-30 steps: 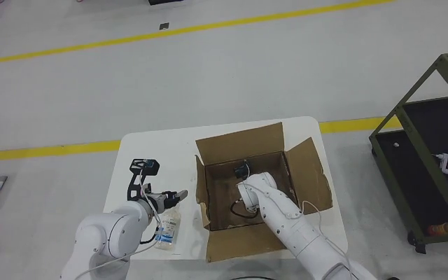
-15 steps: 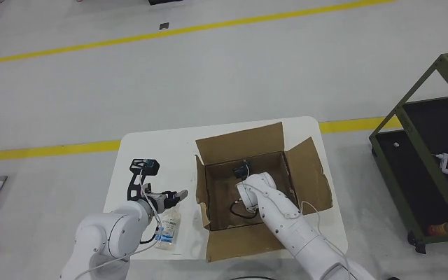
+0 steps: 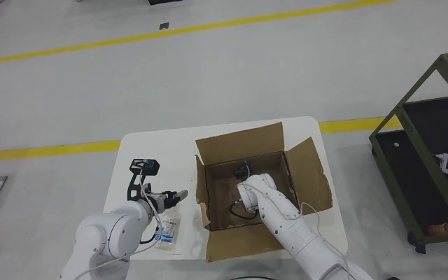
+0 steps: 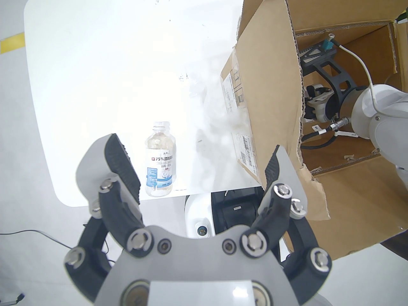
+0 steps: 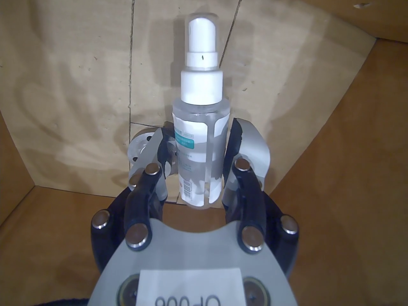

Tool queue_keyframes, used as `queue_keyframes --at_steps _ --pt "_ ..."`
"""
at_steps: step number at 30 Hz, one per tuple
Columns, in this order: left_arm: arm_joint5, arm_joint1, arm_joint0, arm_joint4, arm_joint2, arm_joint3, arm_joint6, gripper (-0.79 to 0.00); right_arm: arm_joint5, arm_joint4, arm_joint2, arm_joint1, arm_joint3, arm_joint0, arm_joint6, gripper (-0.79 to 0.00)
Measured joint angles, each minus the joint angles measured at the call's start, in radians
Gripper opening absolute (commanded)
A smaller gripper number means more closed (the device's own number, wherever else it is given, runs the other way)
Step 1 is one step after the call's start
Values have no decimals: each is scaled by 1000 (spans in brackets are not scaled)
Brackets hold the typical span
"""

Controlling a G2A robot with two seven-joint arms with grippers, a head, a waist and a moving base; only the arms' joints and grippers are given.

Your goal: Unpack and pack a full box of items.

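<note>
Here our left tool hangs released over the near edge of the tabletop, close to a small clear bottle lying there, a little apart from the cardboard box. Farther in, we have our right tool inside the open box, closing around a spray bottle with a white pump and clear cap.

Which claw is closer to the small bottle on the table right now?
Left. The left claw hangs open close to the small bottle, outside the box. The right claw is down inside the box, closing on a spray bottle.
</note>
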Motion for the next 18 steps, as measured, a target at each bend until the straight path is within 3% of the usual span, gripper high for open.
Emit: queue_keyframes --at_steps 9,10,11,18 --pt "0 0 0 0 0 0 0 0 -1 -18 17 -1 -20 -14 4 -505" --pt "0 0 0 0 0 0 0 0 -2 -19 18 -1 -20 -15 4 -680" --pt "0 0 0 0 0 0 0 0 -2 -19 19 -2 -19 -16 4 -770" --pt "0 0 0 0 0 0 0 0 1 -20 29 -6 -37 -25 -14 -785"
